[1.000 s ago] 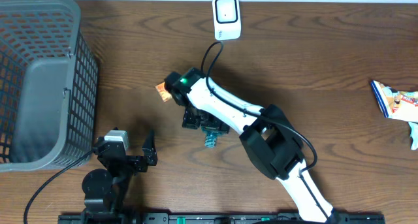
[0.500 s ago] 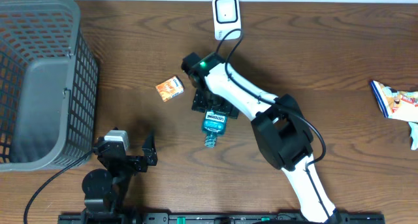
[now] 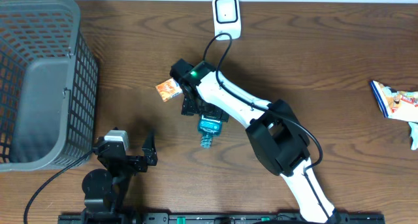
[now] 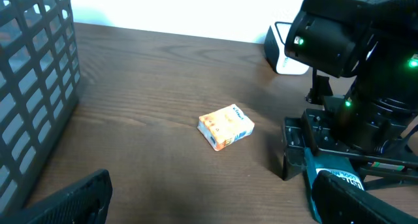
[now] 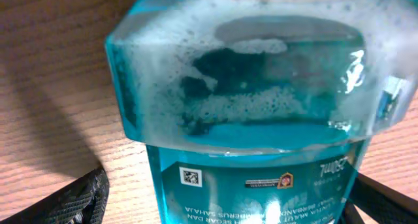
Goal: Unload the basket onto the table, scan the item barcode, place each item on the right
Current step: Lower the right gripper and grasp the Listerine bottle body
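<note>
My right fingers [image 5: 65, 201] have swung back left over the bottle [image 3: 209, 126], spread wide and gripping nothing (left fingers [image 4: 72, 201] idle, wide, empty), so scanning hasn't begun.

Right arm [image 3: 243, 108] extends forward, right end effector [image 3: 204, 118] gaping downward; left end effector [image 3: 130, 153] sits back, also gaping.

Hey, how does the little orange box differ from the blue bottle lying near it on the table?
The orange box is an opaque printed carton; the blue bottle is clear teal plastic with foamy liquid inside. The orange box is shorter than the blue bottle. The orange box lies apart from both arms, while the blue bottle sits between the open fingers of the right gripper. Both rest on the wooden table.
</note>
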`<state>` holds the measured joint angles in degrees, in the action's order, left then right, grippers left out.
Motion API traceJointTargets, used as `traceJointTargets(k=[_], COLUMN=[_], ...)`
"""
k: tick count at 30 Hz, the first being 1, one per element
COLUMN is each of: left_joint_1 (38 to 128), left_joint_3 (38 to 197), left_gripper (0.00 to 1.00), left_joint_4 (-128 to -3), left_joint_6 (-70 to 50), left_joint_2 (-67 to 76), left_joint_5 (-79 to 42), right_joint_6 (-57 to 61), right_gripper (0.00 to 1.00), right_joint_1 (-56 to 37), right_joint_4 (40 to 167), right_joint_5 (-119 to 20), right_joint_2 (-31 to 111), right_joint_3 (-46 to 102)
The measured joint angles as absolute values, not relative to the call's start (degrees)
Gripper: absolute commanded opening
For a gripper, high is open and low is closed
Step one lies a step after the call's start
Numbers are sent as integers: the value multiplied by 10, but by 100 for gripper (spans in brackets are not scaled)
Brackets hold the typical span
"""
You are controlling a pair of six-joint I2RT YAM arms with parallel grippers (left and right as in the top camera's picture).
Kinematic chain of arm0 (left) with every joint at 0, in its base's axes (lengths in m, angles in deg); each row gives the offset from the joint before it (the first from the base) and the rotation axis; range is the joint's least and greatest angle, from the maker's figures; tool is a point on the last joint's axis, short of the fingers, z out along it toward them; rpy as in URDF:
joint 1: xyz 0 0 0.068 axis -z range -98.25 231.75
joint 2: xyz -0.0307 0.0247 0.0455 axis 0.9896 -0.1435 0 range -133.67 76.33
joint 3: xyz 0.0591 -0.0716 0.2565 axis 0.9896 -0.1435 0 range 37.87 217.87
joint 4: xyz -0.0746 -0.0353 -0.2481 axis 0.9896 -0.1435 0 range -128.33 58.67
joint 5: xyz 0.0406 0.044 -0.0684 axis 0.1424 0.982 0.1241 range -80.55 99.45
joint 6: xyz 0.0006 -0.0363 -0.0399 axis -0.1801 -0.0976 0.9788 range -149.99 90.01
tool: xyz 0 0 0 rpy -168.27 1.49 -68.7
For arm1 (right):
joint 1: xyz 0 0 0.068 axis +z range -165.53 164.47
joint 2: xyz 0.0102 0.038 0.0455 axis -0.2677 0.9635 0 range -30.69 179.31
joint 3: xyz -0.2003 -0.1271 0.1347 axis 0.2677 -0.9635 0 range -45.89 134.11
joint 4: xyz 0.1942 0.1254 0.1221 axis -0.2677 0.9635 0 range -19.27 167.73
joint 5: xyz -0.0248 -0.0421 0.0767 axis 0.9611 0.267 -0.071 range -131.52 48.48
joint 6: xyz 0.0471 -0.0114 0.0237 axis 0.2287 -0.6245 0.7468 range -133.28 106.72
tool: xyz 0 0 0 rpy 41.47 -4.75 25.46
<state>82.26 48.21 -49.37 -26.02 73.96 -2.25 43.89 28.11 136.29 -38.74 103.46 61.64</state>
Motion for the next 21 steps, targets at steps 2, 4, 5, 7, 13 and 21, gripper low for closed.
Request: traceJointTargets(k=[2,4,5,7,13,21], left_joint_1=[823,823,823,822,823,823], left_joint_3=[482,482,482,482,482,482], left_gripper=[98,98,98,98,98,98], left_joint_4=[-493,-493,-493,-493,-493,-493], left_joint_6=[-260,-260,-260,-260,-260,-260], left_joint_2=[740,740,740,740,740,740], left_joint_5=[-23,-23,-23,-23,-23,-23], right_joint_6=[439,439,439,439,440,449], right_gripper=[99,99,99,99,77,35], right_joint_1=[281,280,279,276,266,258], right_joint_4=[1346,1329,1319,1304,1291,1292], right_joint_5=[-388,-389,-391,-397,-408,-415], right_joint_2=[1027,1020,1016,1009,997,990], right_joint_3=[601,586,578,564,539,531])
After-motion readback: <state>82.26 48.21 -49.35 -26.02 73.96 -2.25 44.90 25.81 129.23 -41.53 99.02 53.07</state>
